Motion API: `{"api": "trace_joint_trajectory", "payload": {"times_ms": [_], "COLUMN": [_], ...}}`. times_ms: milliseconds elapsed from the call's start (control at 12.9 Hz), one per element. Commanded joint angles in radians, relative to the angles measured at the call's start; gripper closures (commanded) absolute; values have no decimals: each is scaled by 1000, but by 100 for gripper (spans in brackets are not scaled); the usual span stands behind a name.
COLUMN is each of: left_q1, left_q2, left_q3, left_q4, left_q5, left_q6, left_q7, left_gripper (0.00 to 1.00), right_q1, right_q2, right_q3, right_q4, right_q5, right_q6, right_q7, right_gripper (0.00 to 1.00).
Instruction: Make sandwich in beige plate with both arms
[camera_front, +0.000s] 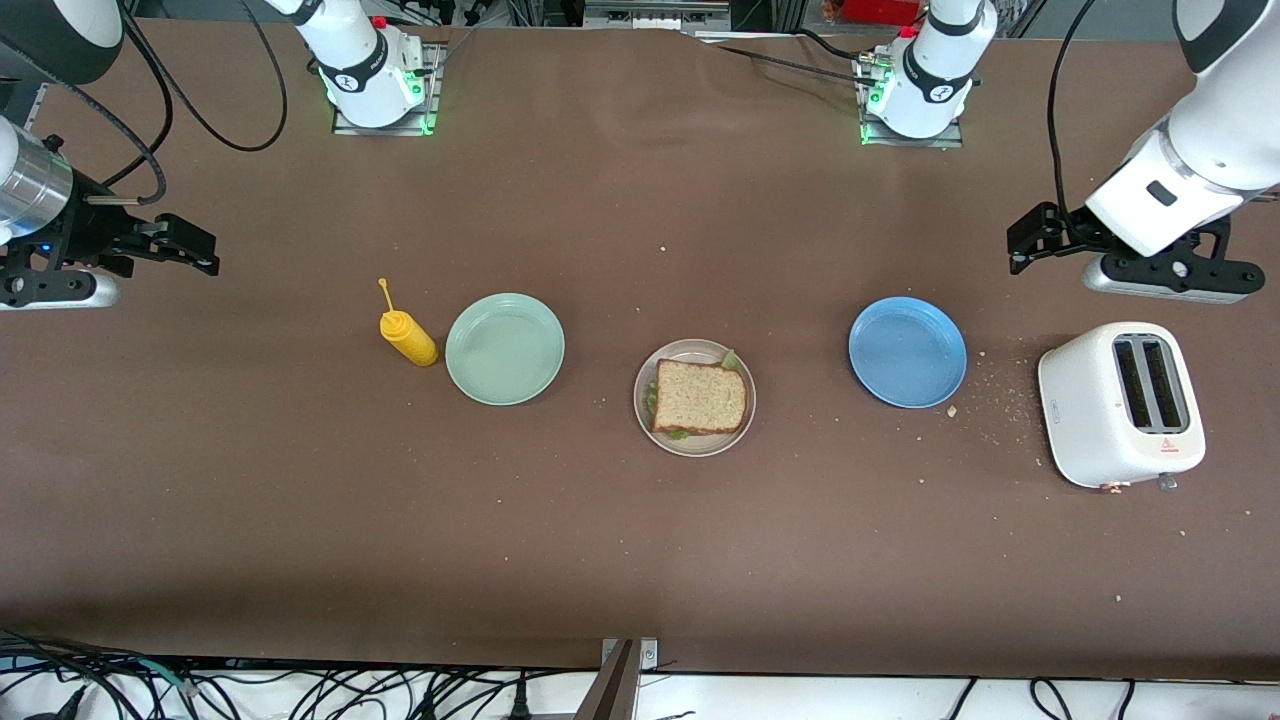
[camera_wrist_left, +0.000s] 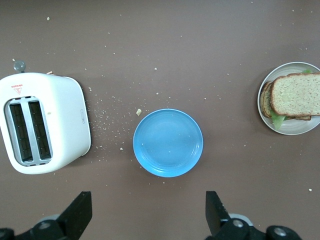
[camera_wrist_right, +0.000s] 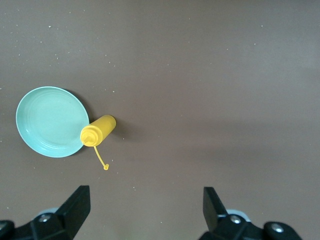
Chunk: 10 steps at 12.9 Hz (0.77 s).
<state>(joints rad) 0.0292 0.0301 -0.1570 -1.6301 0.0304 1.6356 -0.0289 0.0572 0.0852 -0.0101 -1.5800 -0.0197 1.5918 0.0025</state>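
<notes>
I count three round shallow plates on my brown counter (camera_front: 620, 560), each with a raised rim. The beige plate (camera_front: 741, 425) sits in the middle of the row and carries the sandwich (camera_front: 700, 396): two squarish slices of grainy brown bread with darker crusts, stacked, with ruffled green lettuce poking out at the edges. The wrist view from the left arm shows the lower slice peeking out under the top one.

Toward the right arm's end from the beige plate lies the mint-green plate (camera_front: 505, 349), smooth and bare. Just beside it, farther toward that end, lies one yellow squeeze bottle (camera_front: 408, 337), tipped on its side, its thin cap strap trailing off the nozzle.

Toward the left arm's end from the beige plate lies the blue plate (camera_front: 907, 352), glossy, with crumbs (camera_front: 1000, 405) scattered between it and one white toaster (camera_front: 1120, 404), a rounded box with two dark slots.

I have two arms, the right one waiting, the left one starting to move slowly. The left gripper (camera_front: 1020, 245) hangs above the counter toward the left arm's end from the blue plate, jaws spread wide, holding nothing. The right gripper (camera_front: 205, 250) hangs toward the right arm's end from the bottle, jaws likewise wide apart and empty.
</notes>
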Motion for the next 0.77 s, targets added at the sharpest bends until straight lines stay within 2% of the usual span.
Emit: {"api": "trace_joint_trajectory", "payload": {"times_ms": [0, 155, 696], "left_q1": [-28, -28, -26], "left_q2": [-21, -12, -4], "left_q3": [31, 30, 27], "left_q4": [-22, -8, 1], "left_q5": [-30, -33, -29], "left_q6": [-5, -39, -39], "left_q7": [-5, -6, 6], "left_gripper": [0, 0, 0], "right_q1": [-2, 0, -2], "right_q2": [5, 4, 4], "right_q3": [2, 2, 1], "right_q4": [12, 12, 14], "right_q5": [7, 7, 7], "right_q6": [1, 2, 2], "right_q7": [10, 10, 5], "right_gripper": [0, 0, 0]}}
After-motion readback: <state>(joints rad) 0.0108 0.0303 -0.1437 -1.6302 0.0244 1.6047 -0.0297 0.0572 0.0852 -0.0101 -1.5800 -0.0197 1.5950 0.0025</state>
